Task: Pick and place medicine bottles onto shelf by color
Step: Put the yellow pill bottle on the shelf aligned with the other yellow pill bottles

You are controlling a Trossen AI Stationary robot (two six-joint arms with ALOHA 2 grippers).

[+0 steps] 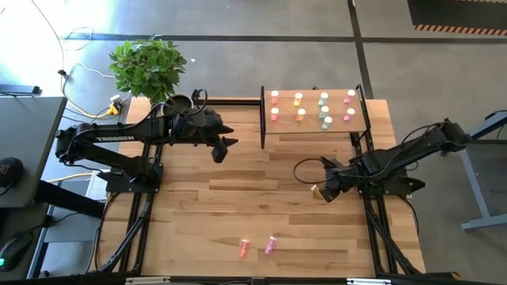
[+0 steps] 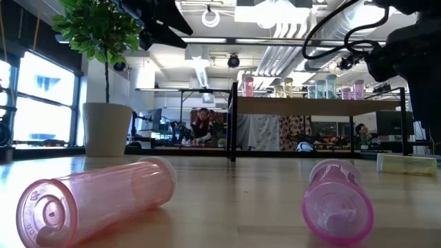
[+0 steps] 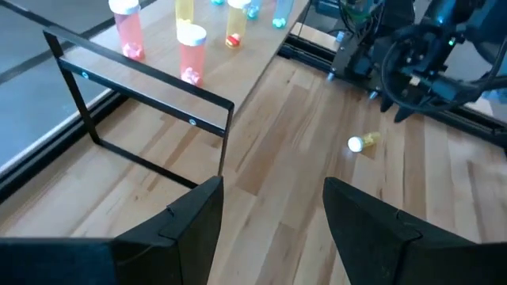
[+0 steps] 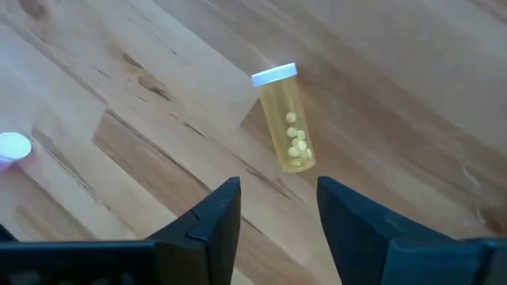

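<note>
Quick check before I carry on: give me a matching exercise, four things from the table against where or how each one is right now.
Things:
1. yellow bottle
2. red-pink bottle
3. right gripper
4. left gripper

States:
A. raised beside the shelf, fingers open, empty
B. lying on the table's near edge, next to a magenta bottle
C. lying on the table, not gripped, white cap on
D. fingers apart just above the yellow bottle

Pairs: 1-C, 2-B, 3-D, 4-A

left gripper [image 1: 226, 148] open, right gripper [image 1: 323, 191] open
</note>
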